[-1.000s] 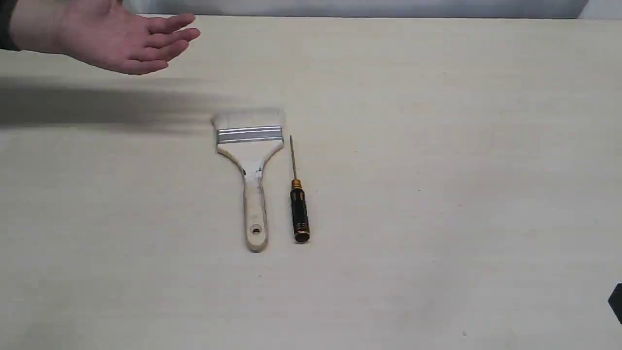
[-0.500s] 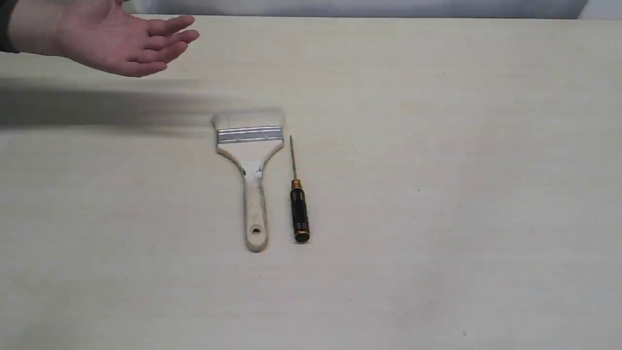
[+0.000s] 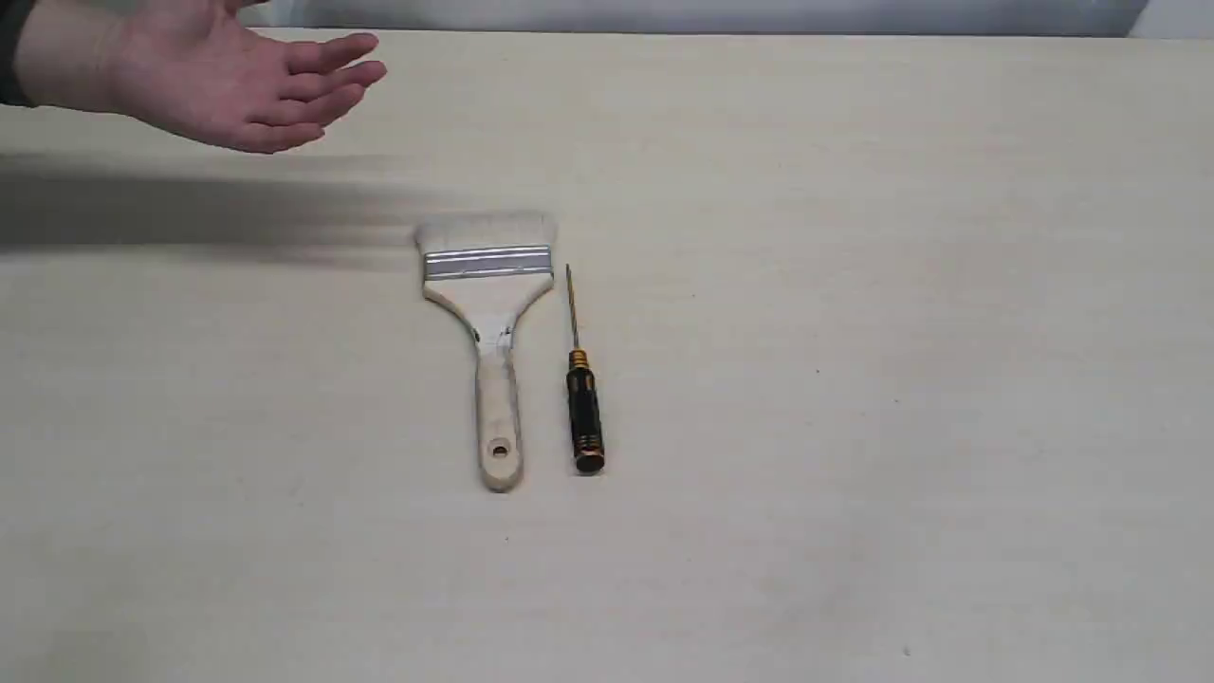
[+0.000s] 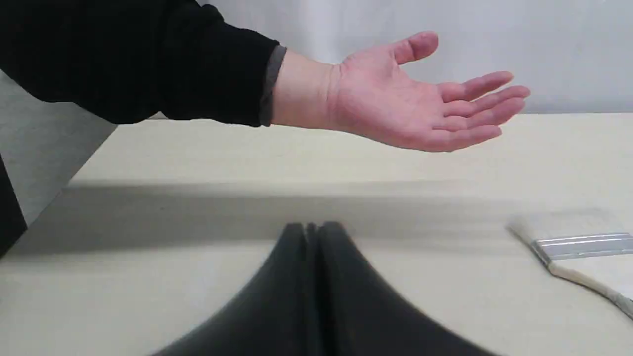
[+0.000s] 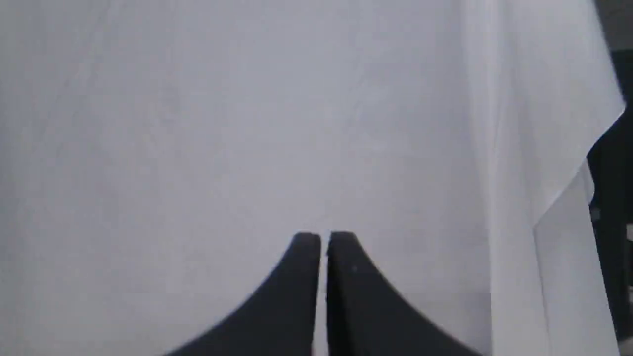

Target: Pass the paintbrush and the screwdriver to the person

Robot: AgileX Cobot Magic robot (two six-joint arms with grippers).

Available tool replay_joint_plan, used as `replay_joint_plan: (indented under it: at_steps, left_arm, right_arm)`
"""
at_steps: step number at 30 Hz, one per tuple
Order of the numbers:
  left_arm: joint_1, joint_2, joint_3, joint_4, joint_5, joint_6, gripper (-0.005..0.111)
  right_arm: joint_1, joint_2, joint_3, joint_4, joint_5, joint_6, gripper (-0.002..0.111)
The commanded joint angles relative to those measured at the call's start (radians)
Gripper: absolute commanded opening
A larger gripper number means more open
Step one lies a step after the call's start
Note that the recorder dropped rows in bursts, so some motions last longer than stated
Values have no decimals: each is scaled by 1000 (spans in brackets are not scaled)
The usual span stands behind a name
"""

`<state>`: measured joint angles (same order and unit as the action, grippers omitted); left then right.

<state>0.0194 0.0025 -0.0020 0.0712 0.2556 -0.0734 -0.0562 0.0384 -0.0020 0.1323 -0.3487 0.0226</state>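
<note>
The paintbrush point(image 3: 488, 323) lies flat mid-table, pale bristles toward the far edge, wooden handle toward the near edge. Just to its right lies the screwdriver point(image 3: 581, 398), parallel to it, black handle nearest the front. The person's hand point(image 3: 218, 81) hovers palm up over the far left corner. Neither gripper shows in the exterior view. In the left wrist view my left gripper point(image 4: 312, 228) is shut and empty, with the hand point(image 4: 410, 99) beyond it and the paintbrush point(image 4: 578, 247) off to one side. My right gripper point(image 5: 322, 238) is shut and empty, facing a white wall.
The beige table point(image 3: 854, 332) carries a broad shadow point(image 3: 190, 209) under the forearm. A pale wall point(image 3: 711, 14) runs behind the far edge. A dark sleeve point(image 4: 138, 59) covers the forearm. Dark equipment point(image 5: 613, 198) stands beside the white wall.
A dark bit of the right arm at the lower right edge of the exterior view has left the picture. The hand sank very slightly. Brush and screwdriver have not moved.
</note>
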Motion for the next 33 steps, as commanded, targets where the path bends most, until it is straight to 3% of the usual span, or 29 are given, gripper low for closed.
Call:
replay_joint_plan:
  at_steps: [1,6,8,10,12,15,16,19,25,29,31,33]
  left_arm:
    - [-8,-2,2,-4,-6,-2,0]
    - [-8,-2,2,-4,-6,-2,0]
    - [-8,-2,2,-4,-6,-2,0]
    - [-8,-2,2,-3,-8,-2,0]
    - [-8,-2,2,0,-7,-2,0]
    - [-8,-2,2,0,-7,-2,0]
    - [-8,-2,2,0,-7,-2,0]
    - [-8,-2,2,0,-7,-2,0]
    - [-8,-2,2,0,-7,-2,0]
    - [-8,-2,2,0,-7,-2,0]
    - [-8,-2,2,0,-7,-2,0]
    - [-8,-2,2,0,-7,-2,0]
  right_arm:
    - [0,-5,2,127,-130,103,4]
    - [0,-5,2,123,-43,448,4]
    - [0,-5,2,14,-49,514,4]
    - [0,-5,-2,-261,-49,633,4]
    - [0,-5,-45,-670,-66,846,5]
    - [0,-3,-119,-1166,-230,1159,11]
    - [-2,-1,-148,-1234,-276,1199,14]
    - [-2,26,-225,-1294,-309,1270,19]
    - [-2,156,-439,-1305,-286,1224,20]
    - [-2,318,-629,-1477,-265,1172,20]
    - [1,394,-696,-1600,-224,1325,24]
    - [1,487,-770,-1783,-186,1606,29]
